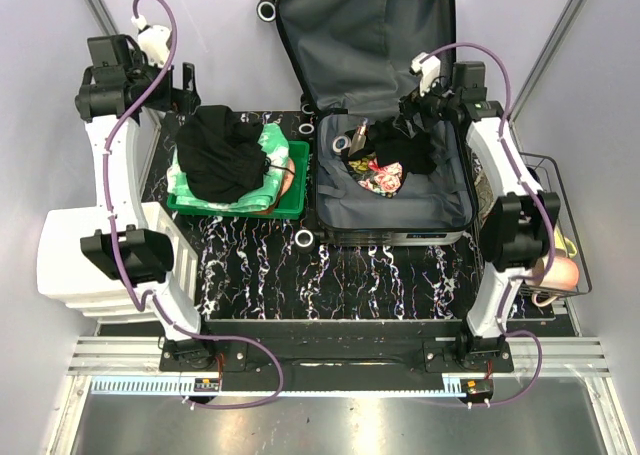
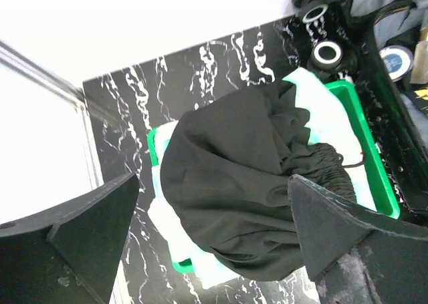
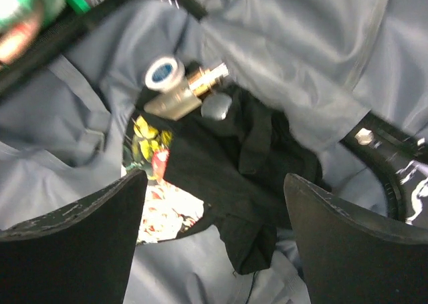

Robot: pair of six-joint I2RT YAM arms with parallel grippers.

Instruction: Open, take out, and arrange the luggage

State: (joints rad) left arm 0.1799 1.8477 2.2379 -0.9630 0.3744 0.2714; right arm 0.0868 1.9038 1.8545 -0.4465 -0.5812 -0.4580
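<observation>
Luggage [image 1: 365,55] lying open at back right of marble surface [image 1: 250,265], lid tilted back, grey lining showing. Left gripper [image 2: 212,184] spread wide above black garment [image 2: 234,204] heaped in green bin [image 2: 378,167]. Right gripper [image 3: 215,177] spread wide over dark clothing [image 3: 234,157] inside luggage, holding nothing.

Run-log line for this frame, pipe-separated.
suitcase open | left gripper open above black garment in green bin | right gripper open above dark clothes in suitcase
</observation>
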